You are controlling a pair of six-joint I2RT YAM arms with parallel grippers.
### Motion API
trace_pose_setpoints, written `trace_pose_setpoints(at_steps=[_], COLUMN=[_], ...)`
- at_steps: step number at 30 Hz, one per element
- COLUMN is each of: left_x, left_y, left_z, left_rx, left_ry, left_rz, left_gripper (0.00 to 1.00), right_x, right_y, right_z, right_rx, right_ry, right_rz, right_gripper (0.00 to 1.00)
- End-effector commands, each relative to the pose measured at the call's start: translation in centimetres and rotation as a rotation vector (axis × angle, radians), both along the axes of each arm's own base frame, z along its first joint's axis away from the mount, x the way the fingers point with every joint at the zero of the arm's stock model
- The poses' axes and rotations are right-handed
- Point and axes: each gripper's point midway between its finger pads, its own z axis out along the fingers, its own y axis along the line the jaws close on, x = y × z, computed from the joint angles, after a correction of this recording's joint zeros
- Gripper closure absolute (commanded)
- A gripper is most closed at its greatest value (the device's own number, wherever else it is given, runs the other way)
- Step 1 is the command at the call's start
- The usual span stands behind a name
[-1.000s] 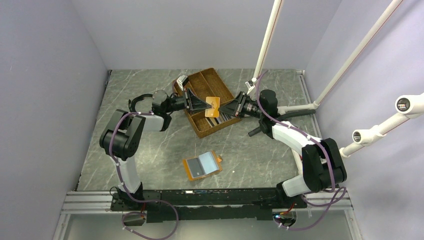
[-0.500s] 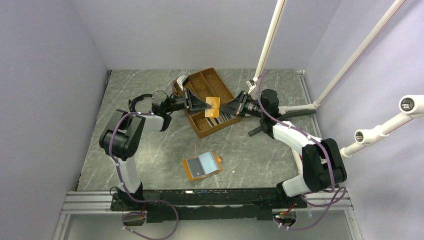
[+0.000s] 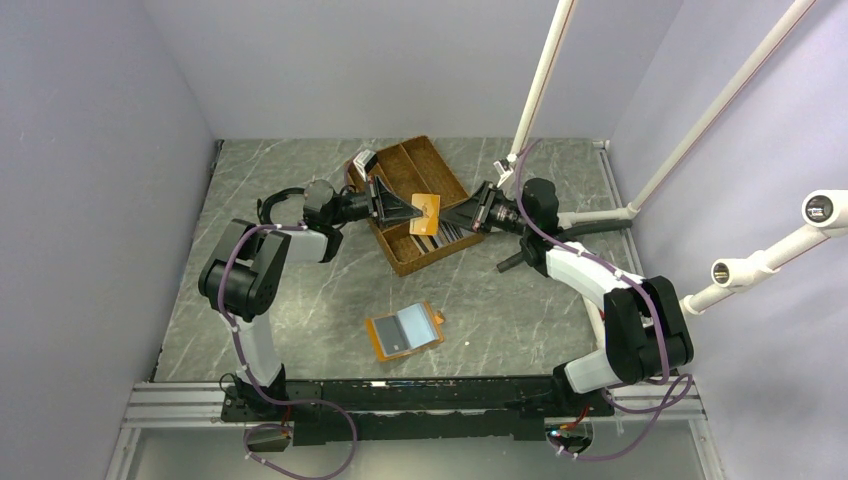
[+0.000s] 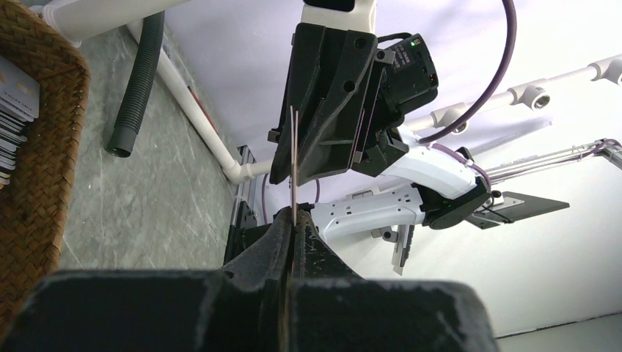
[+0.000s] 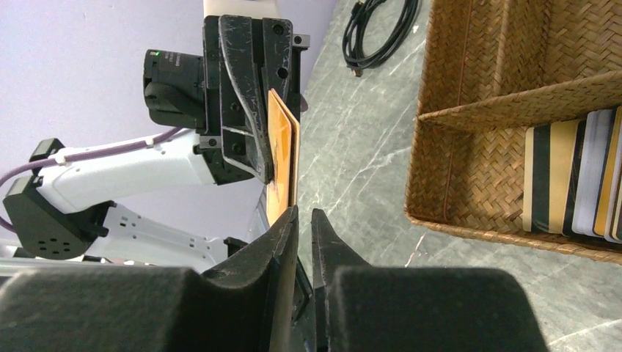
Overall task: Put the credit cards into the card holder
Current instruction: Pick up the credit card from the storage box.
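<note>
Table (image 3: 300, 290): grey marbled top, my two bases at its 6 o'clock edge.
Wicker tray (image 3: 405, 265): brown and divided, toward 12 o'clock of the table's middle. Both my grippers meet above it.
Left gripper (image 3: 416, 208): reaches in from 9 o'clock, fingers pressed together on the orange card. My left wrist view shows that card edge-on, reaching straight from the closed tips.
Right gripper (image 3: 447, 216): reaches in from 3 o'clock, facing the left one. Its fingers (image 5: 282, 242) stand a sliver apart. The card's near edge sits at the tip of one finger, and I cannot tell whether it touches.
Card holder (image 3: 404, 332): lying open and flat on the table at 6 o'clock of the tray, well apart from it, with a grey card on its pale lining.
Credit cards (image 5: 579, 183): a row standing on edge in the tray's compartment nearest my right wrist, striped dark, tan and pale.
Orange card (image 3: 427, 206): about flat in the air over the tray, between the two grippers.
</note>
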Motion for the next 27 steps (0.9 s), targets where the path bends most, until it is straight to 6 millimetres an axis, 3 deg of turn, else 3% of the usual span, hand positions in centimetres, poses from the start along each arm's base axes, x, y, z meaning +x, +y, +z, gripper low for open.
trace_pose_setpoints(at_steps=[1, 8, 14, 20, 22, 25, 27], left_x=[-1.3, -1.6, -1.5, -1.0, -0.7, 0.4, 1.6], left_y=[0.2, 0.3, 0.2, 0.1, 0.0, -0.1, 0.1], left_z=[3.2, 3.7, 3.4, 2.9, 2.7, 1.3, -0.6], left_rx=[-0.044, -0.048, -0.035, -0.041, -0.034, 0.019, 0.082], left_ry=[-0.117, -0.128, -0.123, -0.101, -0.092, -0.045, 0.021], left_rz=[-0.025, -0.03, -0.027, -0.023, -0.02, 0.006, 0.04], left_gripper=[1.0, 1.0, 1.0, 1.0, 0.99, 0.99, 0.96], right_x=[0.4, 0.2, -1.4, -1.7, -1.3, 0.3, 1.5], right_y=[0.2, 0.7, 3.0, 3.7, 3.6, 3.0, 2.5], right_z=[0.5, 0.1, 2.2, 2.8, 2.4, 0.5, -0.8], right_rx=[-0.027, -0.044, -0.016, 0.048, 0.042, -0.032, -0.096], right_ry=[-0.057, -0.055, -0.123, -0.103, -0.086, -0.034, 0.0], right_rz=[-0.009, -0.005, 0.099, 0.124, 0.102, 0.014, -0.048], right_gripper=[0.86, 0.86, 0.82, 0.77, 0.82, 1.0, 1.0])
